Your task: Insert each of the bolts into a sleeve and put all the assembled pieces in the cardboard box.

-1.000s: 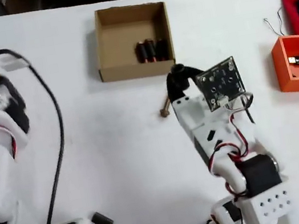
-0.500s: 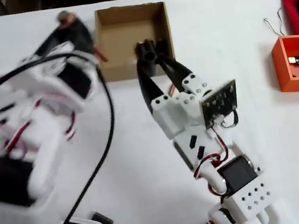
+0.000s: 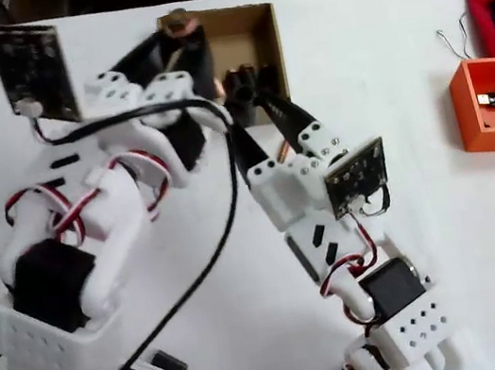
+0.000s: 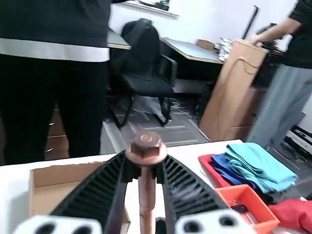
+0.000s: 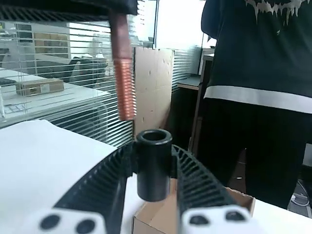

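While the left gripper (image 4: pixel 145 158) stays out over the cardboard box (image 3: pixel 248 22), its two black fingers are clenched on the copper bolt (image 4: pixel 146 195) just under the hex head. The bolt hangs upright, head up and threaded end down. In the high view this gripper (image 3: pixel 182 33) sits above the box wall on the left arm's side, with the bolt head (image 3: pixel 178 20) showing on top.

The right gripper (image 5: pixel 153 168) is grasping the black sleeve (image 5: pixel 154 146), held upright with its open mouth up, above the part of the box (image 5: pixel 243 201) nearest the arms. From the right wrist view, the bolt's threaded tip (image 5: pixel 126 97) hangs just above the sleeve's mouth and a little to one side of it, apart from it and not inside.

In the high view the right gripper's tips (image 3: pixel 248 89) reach over the box's near wall. Dark cylinders (image 3: pixel 264 77) lie inside the box right beside them — how many, I cannot tell.

Well apart from the box, on the right arm's side of the white table (image 3: pixel 202 308), stands an orange tray (image 3: pixel 476 121); folded red and blue cloths (image 4: pixel 253 163) lie just beyond it
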{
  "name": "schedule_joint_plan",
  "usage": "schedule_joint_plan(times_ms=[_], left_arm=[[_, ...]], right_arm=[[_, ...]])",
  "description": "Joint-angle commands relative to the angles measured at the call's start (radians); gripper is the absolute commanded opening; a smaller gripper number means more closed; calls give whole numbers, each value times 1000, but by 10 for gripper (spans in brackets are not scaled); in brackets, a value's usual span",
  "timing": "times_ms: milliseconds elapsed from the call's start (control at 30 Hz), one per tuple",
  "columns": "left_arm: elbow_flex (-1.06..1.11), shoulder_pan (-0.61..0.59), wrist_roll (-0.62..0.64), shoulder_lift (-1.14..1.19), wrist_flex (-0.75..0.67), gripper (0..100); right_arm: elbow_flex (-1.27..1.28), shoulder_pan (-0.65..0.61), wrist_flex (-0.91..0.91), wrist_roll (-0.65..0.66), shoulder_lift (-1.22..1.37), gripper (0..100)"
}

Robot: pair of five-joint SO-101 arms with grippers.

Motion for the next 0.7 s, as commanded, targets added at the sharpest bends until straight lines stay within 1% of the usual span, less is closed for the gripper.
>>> schedule_joint_plan(times_ms=[0,233,400,667], left_arm=[[-5,18,-8,2,-31,27],[-13,20,-8,43,-31,27],[-25,23,-8,107,-112,27],[-25,23,-8,117,-57,27]], right_arm=[[-17,1,2,17,-13,21],[-15,-1,10,17,-12,21],[-15,-1,10,17,-15,21],[-15,-1,15,17,-16,21]])
